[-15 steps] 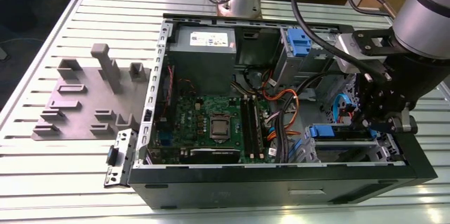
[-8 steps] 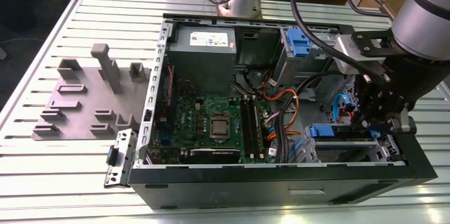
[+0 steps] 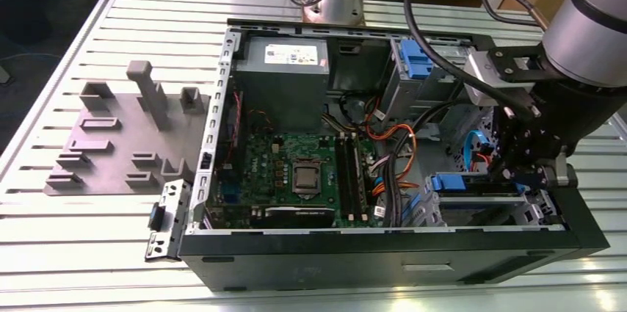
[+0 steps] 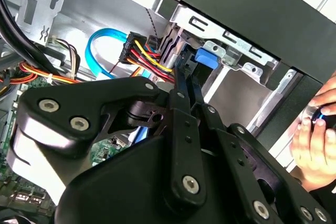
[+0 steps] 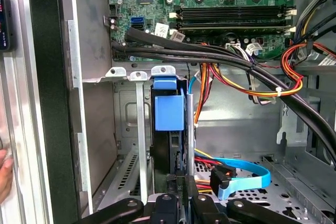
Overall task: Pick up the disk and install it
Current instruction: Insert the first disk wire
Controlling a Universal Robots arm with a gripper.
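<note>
Our gripper (image 5: 178, 195) grasps the disk (image 5: 169, 109), its fingers closed on the edge. Inside the computer case (image 3: 392, 253), near its front corner, the disk stands upright in the drive bay (image 5: 137, 74), seemingly almost seated.

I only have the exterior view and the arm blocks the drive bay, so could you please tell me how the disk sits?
Observer: In the first wrist view, the disk stands on edge between the bay's metal rails.
Operator: Where is the claw?
Observer: The claw is right at the disk's edge that faces the camera.
Operator: Anything nearby?
Observer: In the second wrist view, a person's hand is just outside the case wall.
</note>
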